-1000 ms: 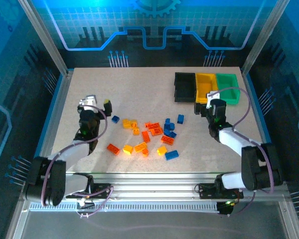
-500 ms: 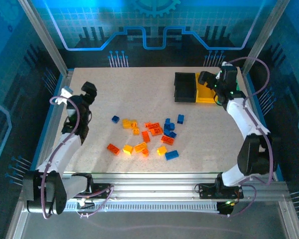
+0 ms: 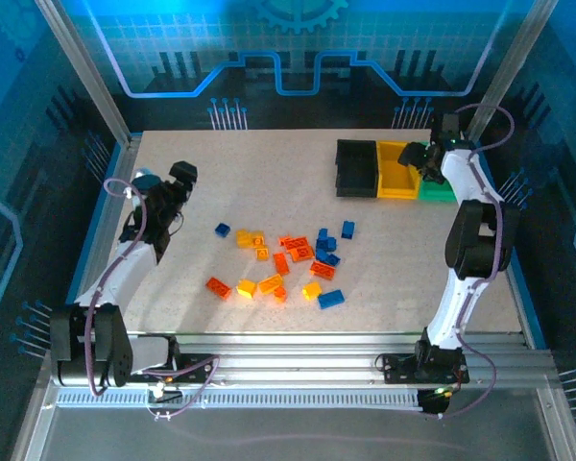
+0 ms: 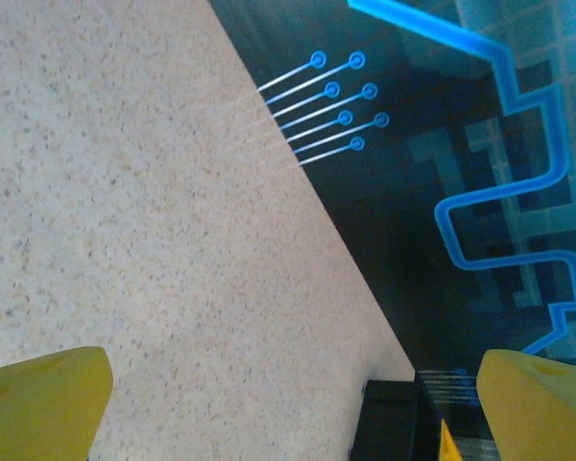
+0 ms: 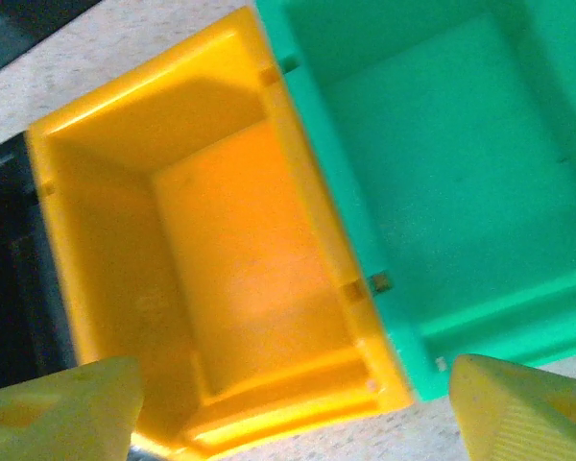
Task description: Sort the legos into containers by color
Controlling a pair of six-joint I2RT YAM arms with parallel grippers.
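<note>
The legos (image 3: 288,257) lie scattered mid-table in yellow, orange-red and blue, with a blue one (image 3: 222,230) off to the left. The containers stand in a row at the back right: black (image 3: 356,167), yellow (image 3: 396,168) and green (image 3: 438,190), the green one partly hidden by my right arm. My right gripper (image 3: 429,158) hovers open over the yellow bin (image 5: 230,250) and the green bin (image 5: 442,163); both look empty. In its wrist view the right gripper (image 5: 293,413) holds nothing. My left gripper (image 3: 180,177) is raised at the left, open and empty, and the left gripper (image 4: 288,413) looks across bare table.
The table's far edge (image 4: 346,230) runs diagonally in the left wrist view, with the dark blue-lit back wall (image 4: 480,192) behind it and the black bin (image 4: 394,423) at the bottom. Metal frame posts (image 3: 86,77) stand at the table's corners.
My right arm has moved over from near the legos to above the yellow and green bins. The left arm has turned its gripper nearly in place.
</note>
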